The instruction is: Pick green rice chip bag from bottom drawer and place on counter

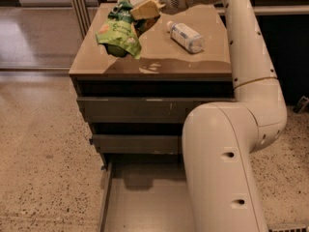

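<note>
Above the glossy tan-beige square counter, the small crinkled bright-green rice chip bag hangs near the back-left corner, its lower end hanging in the air, held up by the gripper. The tan two-finger gripper is above the back edge of the counter, just right of the bag's top, with its fingers closed narrow on the bag's upper right edge. A clear plastic bottle with a white label lies on its side nearer the back-right corner, apart from both bag and gripper. The cream-white jointed robot arm rises along the counter's right edge and bends over the back-right corner to reach the gripper. Below the front edge, two grey-brown upper drawers stand slightly ajar, and the wide bottom drawer is pulled far out, showing a flat grey floor crossed by shadow. A speckled stone floor spreads to the left.
</note>
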### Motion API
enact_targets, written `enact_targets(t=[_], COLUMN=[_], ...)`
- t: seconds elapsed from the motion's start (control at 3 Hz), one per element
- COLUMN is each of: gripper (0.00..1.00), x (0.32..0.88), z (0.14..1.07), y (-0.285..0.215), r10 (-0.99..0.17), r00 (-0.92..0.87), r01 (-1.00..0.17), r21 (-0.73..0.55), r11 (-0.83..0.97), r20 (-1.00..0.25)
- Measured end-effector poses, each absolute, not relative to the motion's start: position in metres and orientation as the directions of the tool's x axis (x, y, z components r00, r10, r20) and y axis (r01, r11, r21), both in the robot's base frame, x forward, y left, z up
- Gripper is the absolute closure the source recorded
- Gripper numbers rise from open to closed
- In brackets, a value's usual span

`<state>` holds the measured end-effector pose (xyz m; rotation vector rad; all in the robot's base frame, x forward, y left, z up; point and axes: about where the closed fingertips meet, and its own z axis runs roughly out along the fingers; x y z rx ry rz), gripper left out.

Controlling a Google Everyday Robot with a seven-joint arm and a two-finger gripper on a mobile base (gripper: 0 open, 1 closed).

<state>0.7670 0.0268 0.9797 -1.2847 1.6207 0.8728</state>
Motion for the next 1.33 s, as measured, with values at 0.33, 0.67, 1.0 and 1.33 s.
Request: enact_targets(t=[0.33, 0.67, 1.0, 1.33], gripper=[1.0, 1.0, 1.0, 0.81], x=[0.771, 0.764, 0.764, 0.764], z=[0.926, 0.879, 0.879, 0.879], y=[0.043, 0.048, 0.048, 0.048], r10=[-0.414, -0.48, -0.48, -0.48], r00=[-0.199, -0.289, -0.289, -0.289], r01=[-0.972, -0.957, -0.957, -0.957], r21=[0.125, 0.23, 0.23, 0.23], r11=[0.199, 0.179, 0.179, 0.179], r20=[-0.888, -0.828, -0.828, -0.828])
